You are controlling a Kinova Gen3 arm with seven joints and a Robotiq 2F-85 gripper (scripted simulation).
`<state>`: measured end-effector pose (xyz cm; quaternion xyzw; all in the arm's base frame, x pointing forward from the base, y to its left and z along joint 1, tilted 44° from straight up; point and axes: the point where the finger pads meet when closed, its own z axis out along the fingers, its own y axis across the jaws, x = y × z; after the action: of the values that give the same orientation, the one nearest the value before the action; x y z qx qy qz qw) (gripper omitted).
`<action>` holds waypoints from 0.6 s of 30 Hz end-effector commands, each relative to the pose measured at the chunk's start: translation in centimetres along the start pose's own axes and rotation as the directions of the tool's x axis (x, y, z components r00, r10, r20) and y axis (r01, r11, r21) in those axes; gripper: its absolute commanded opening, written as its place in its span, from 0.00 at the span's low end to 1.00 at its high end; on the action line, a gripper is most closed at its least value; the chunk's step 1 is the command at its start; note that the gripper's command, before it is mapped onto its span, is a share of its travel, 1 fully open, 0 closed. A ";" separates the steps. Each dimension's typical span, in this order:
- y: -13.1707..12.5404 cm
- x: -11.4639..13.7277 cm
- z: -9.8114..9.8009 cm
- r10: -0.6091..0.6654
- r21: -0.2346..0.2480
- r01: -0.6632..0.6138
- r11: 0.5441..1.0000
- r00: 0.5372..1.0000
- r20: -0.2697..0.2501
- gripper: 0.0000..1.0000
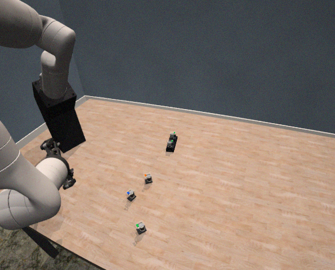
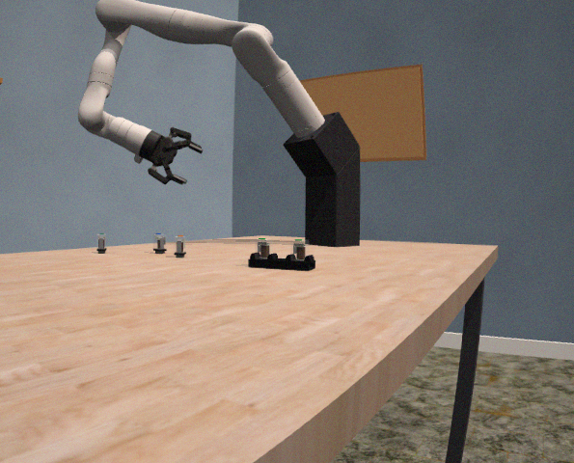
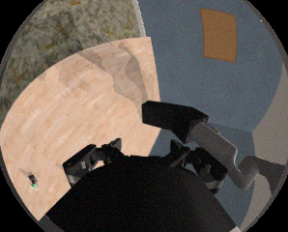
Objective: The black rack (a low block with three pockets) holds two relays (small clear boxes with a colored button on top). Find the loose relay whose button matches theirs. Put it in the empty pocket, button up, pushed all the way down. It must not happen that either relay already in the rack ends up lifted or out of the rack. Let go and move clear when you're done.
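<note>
The black rack (image 1: 170, 149) (image 2: 282, 264) stands on the table with two green-button relays upright in its outer pockets. Its middle pocket is empty. A loose relay with a green button (image 1: 141, 228) (image 2: 101, 244) (image 3: 33, 181) stands upright, nearest the front edge in the top view. A loose blue-button relay (image 1: 131, 196) (image 2: 159, 244) and an orange-button relay (image 1: 148, 179) (image 2: 179, 246) stand upright between it and the rack. My gripper (image 1: 58, 162) (image 2: 190, 165) (image 3: 145, 144) is open and empty, high above the table, tilted sideways toward the arm's base, away from all relays.
The black arm pedestal (image 1: 63, 125) (image 2: 332, 199) (image 3: 170, 116) stands at the table's far left in the top view. The wooden table (image 1: 234, 188) (image 2: 177, 348) (image 3: 52, 130) has its front edge at the lower left there. Walls rise behind it.
</note>
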<state>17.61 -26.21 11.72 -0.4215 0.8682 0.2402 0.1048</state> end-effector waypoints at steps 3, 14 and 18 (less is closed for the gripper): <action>-0.2 -0.3 0.0 -0.003 -0.002 0.003 1.000 1.000 -0.008 1.00; -0.5 -0.7 0.0 0.015 -0.004 -0.015 1.000 1.000 -0.021 1.00; -0.8 -1.1 0.0 0.033 -0.005 -0.033 0.999 0.999 -0.034 1.00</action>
<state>18.70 -25.99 11.78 -0.4079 0.8771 0.2381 0.0872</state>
